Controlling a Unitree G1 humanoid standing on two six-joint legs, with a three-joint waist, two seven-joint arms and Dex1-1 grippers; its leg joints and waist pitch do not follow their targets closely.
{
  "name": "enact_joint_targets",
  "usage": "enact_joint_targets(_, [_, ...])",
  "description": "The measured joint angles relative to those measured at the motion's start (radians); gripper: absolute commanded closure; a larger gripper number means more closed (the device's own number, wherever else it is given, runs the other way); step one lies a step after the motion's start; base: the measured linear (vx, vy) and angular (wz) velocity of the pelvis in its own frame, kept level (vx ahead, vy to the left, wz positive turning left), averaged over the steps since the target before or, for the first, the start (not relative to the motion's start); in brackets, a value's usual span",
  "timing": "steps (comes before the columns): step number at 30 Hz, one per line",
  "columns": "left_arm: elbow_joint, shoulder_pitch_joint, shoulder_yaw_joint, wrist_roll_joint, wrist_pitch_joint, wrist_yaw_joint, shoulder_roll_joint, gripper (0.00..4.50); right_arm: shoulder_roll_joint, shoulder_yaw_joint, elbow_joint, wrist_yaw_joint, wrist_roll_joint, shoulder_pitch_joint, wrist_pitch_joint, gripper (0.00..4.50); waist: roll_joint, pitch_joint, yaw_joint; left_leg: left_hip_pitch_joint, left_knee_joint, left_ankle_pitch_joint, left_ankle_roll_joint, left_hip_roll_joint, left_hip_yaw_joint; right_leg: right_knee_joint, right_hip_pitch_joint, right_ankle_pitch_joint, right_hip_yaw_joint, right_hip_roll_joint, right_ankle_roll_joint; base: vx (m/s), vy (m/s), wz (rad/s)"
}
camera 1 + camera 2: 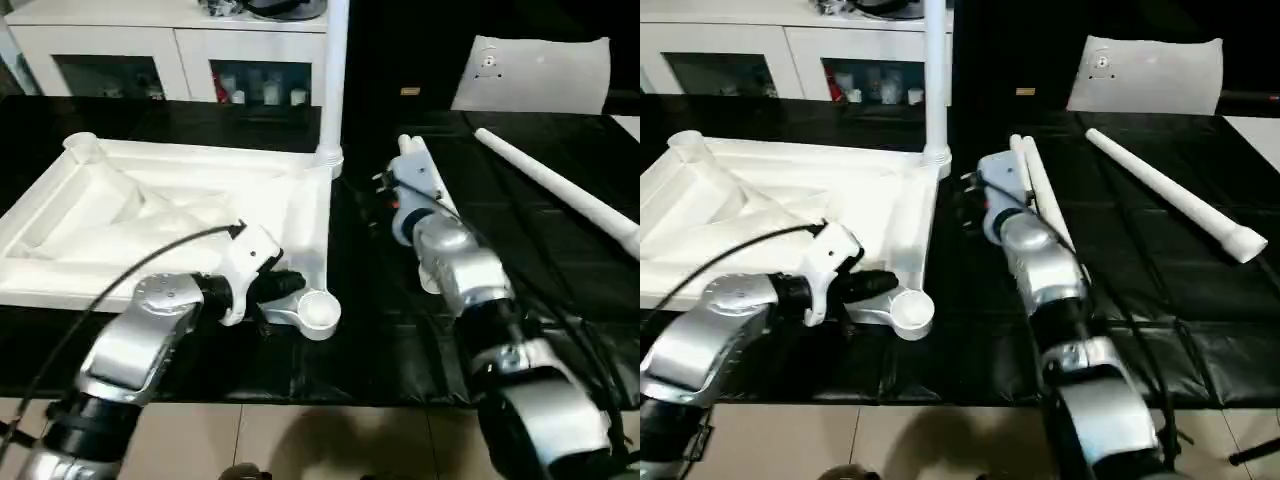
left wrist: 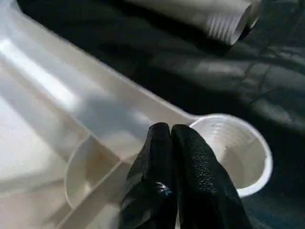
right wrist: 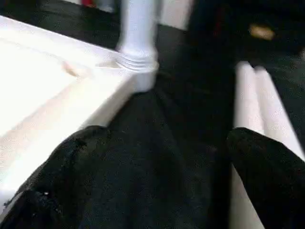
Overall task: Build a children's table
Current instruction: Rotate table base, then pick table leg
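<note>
Building so far: one leg point(image 1: 335, 70) stood upright in the far right corner socket of the upturned table top point(image 1: 150, 215); three sockets looked empty, so I judged the job about a quarter done.
Table top: lay ribbed side up on the black work table point(image 1: 380, 340), at 10 o'clock from the robot's seat, with a white cabinet point(image 1: 150, 45) behind it.
Left gripper point(image 2: 170, 138): fingers pressed together, clenched on nothing, moving at the top's near right corner just beside the empty socket point(image 1: 321, 313).
Near socket: open and threaded inside, at 11 o'clock, ready for a leg.
Right gripper point(image 3: 152, 157): fingers spread wide, released, hovering over bare cloth between the top's right edge and the paired legs.
Paired legs point(image 1: 1033, 185): two lay side by side at 12 o'clock, touching each other.
Last leg point(image 1: 560, 190): lay alone at 2 o'clock, well apart.
Left to do: three legs to fit, then turning the table over.
</note>
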Motion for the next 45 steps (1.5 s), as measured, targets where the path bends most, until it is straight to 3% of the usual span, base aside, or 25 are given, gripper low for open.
enact_joint_targets(6, [-0.166,0.066,0.036,-0.055,0.067,-0.029,0.048,3.5,-0.033,-0.081,0.183,-0.087,0.021,-0.106,0.045,0.0,0.0,0.0,0.0,0.001,0.0,0.0,0.0,0.0,0.0,0.001,0.0,0.0,0.0,0.0,0.0,0.0,0.0,0.0])
enact_joint_targets(8, [-0.214,0.074,0.045,-0.077,0.096,-0.037,0.058,3.15,-0.036,-0.094,0.236,-0.105,0.028,-0.12,0.047,0.0,0.0,0.0,0.001,0.0,0.0,0.0,0.0,0.0,0.0,0.001,0.0,0.0,0.0,0.0,0.0,0.0,0.0,0.0])
enact_joint_targets(11, [-0.267,0.084,0.047,-0.104,0.126,-0.041,0.072,3.02,-0.038,-0.113,0.304,-0.121,0.039,-0.132,0.052,0.0,0.0,0.0,0.002,0.0,0.0,0.0,0.0,0.0,0.0,0.001,0.0,0.0,0.0,0.0,0.0,0.0,0.0,0.0])
enact_joint_targets(26, [-0.309,0.103,0.046,-0.123,0.178,-0.027,0.105,1.83,-0.036,-0.168,0.497,-0.144,0.068,-0.221,0.067,0.0,0.0,0.0,0.001,-0.001,0.004,0.001,-0.001,0.0,0.0,0.007,-0.003,0.0,0.0,0.0,0.0,0.0,0.0,0.0])
enact_joint_targets(36, [-0.334,0.113,0.04,-0.129,0.184,-0.024,0.128,0.94,-0.036,-0.208,0.533,-0.104,0.106,-0.24,0.105,0.0,0.0,0.0,0.0,-0.001,0.007,0.001,-0.001,0.001,0.0,0.01,-0.003,0.0,0.001,0.0,0.001,0.0,0.0,0.0])
enact_joint_targets(45, [-0.338,0.114,0.024,-0.129,0.184,-0.017,0.141,0.17,-0.034,-0.245,0.555,-0.076,0.142,-0.248,0.135,0.88,0.0,0.0,-0.001,-0.001,0.007,0.001,-0.002,0.001,0.0,0.011,-0.003,0.0,0.001,0.0,0.001,0.0,0.0,0.0])
